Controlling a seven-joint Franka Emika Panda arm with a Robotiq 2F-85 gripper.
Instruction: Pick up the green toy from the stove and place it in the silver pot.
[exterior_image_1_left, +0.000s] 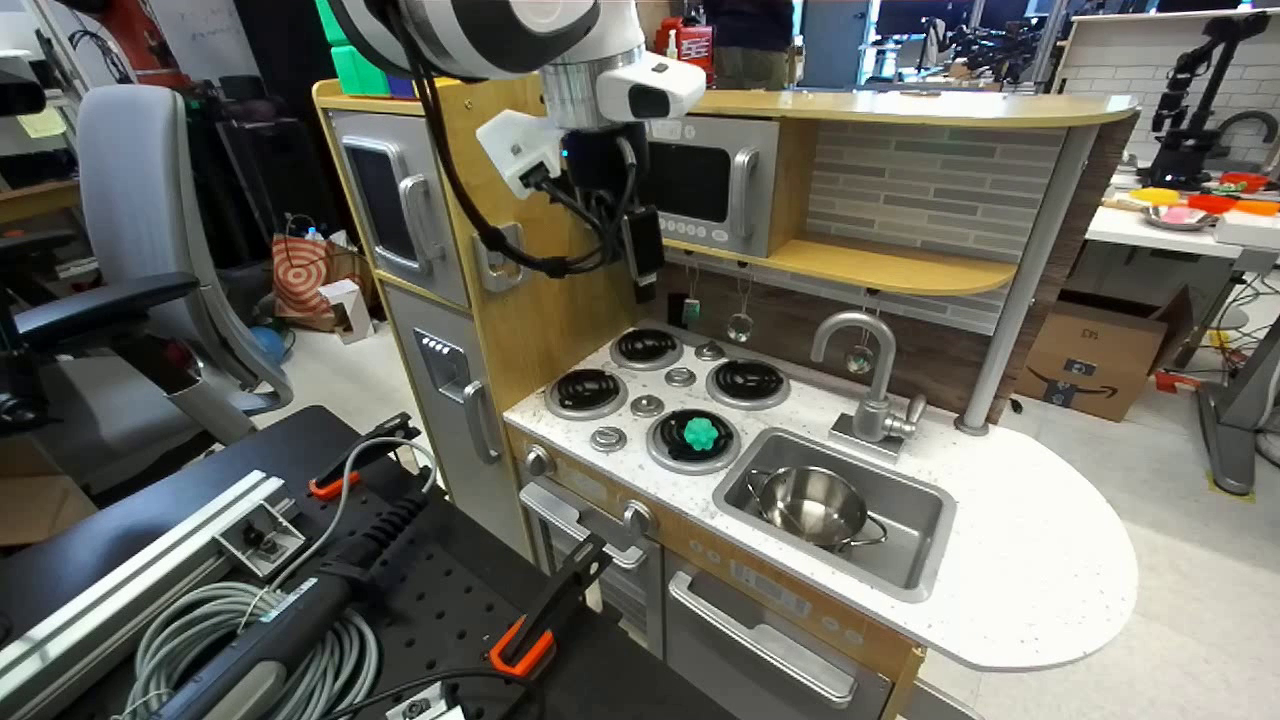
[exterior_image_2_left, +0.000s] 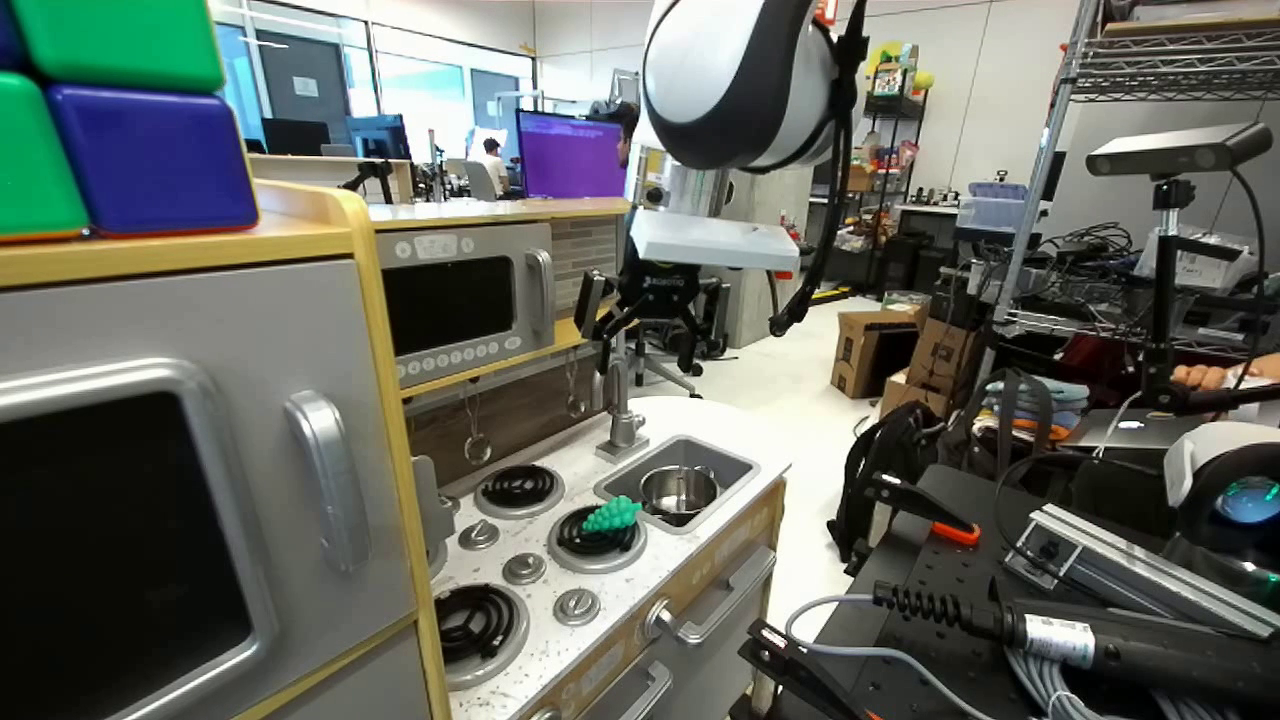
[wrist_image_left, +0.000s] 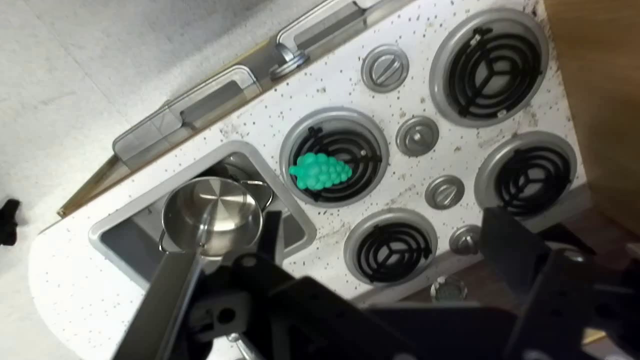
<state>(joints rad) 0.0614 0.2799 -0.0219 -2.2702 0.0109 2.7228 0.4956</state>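
While the green toy (exterior_image_2_left: 612, 514) sits on a burner (exterior_image_2_left: 594, 545) of the stove (exterior_image_2_left: 550, 645), your claw (exterior_image_2_left: 646, 362) hangs well above — jaws spread wide. Farther right in an exterior view, you have the silver pot (exterior_image_2_left: 665, 500) — inside the sink (exterior_image_2_left: 730, 473) beside that burner.

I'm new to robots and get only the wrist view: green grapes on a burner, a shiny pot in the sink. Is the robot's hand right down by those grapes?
Observer: No. In both exterior views the hand hangs well above the stove, clearly apart from the green toy.
Visitor: Oh! And is there anything over the back of the stove?
Observer: Yes, a silver toy microwave sits up there, raised above the burners.
Visitor: Fun. Is anybody around?
Observer: Yes. In an exterior view, a person shows in the far background, to the left of a purple screen in that picture.
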